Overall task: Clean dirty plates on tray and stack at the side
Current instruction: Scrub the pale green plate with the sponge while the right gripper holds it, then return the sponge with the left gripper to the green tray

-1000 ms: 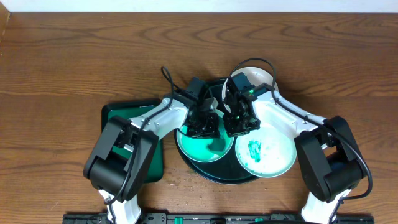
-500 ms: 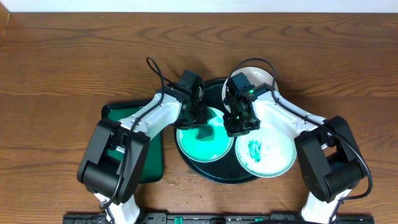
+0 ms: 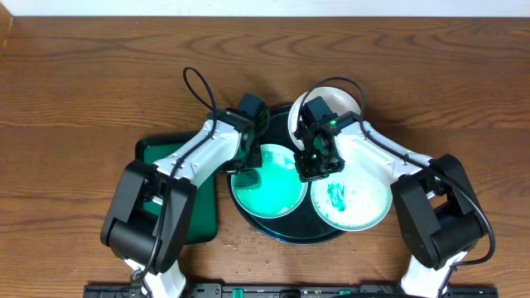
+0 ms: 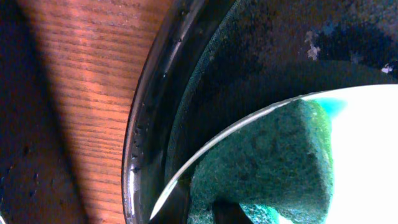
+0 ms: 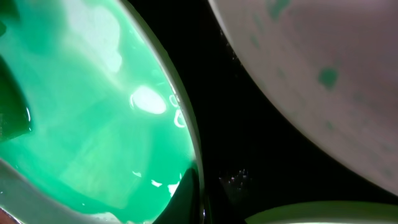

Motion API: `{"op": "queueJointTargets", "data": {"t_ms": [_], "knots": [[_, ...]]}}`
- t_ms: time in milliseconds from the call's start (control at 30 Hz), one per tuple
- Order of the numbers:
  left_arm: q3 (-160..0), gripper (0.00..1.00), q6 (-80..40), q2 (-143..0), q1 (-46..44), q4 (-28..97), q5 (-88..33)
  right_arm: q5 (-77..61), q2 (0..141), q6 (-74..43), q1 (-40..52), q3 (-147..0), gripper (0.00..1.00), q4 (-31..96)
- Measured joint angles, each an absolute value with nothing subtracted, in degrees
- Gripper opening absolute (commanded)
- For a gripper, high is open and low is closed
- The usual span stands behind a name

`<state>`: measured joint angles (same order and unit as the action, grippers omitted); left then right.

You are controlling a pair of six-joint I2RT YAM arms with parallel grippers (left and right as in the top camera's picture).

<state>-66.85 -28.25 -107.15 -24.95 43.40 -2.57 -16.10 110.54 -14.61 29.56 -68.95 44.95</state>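
**One plate scrubbed while it is held in place on the tray**

Overhead: all three plates are seen on or across the round dark tray [image 3: 281, 234], and none is stacked at the side yet. The green-flooded plate [image 3: 269, 194] lies front left, the smeared plate [image 3: 352, 203] front right, and the cleaner plate [image 3: 335, 103] at the back edge. The left gripper is scrubbing the flooded plate and the right gripper is set at its right edge, probably so that sliding is prevented.

Left wrist: the gripper is clamped on a dark green sponge [image 4: 267, 162], which is pressed onto the plate just inside its rim.

Right wrist: the gripper is closed. A dark fingertip [image 5: 186, 186] is seen at the flooded plate's rim, which appears to be pinched.
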Motion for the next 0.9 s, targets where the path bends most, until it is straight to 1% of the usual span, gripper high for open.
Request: {"op": "queueJointTargets", "data": {"t_ms": [367, 533, 767, 900], "knots": [[-66.7, 0.07, -23.5, -106.4, -23.5, 43.8, -6.6, -16.3, 110.5, -14.5, 29.6, -68.9, 0.01, 45.1], [-65.4, 0.07, -22.4, -103.6, -23.8, 46.5, -7.6, -16.3, 110.5, -14.4, 29.6, -68.9, 0.01, 45.6], [-65.4, 0.07, -22.4, -90.8, -23.3, 49.7, -6.0, -16.3, 110.6, -14.4, 29.6, -68.9, 0.01, 45.8], [-65.4, 0.07, -24.1, -84.1, -22.6, 53.2, -1.5, -16.3, 110.6, -14.4, 29.6, -68.9, 0.01, 45.8]]}}
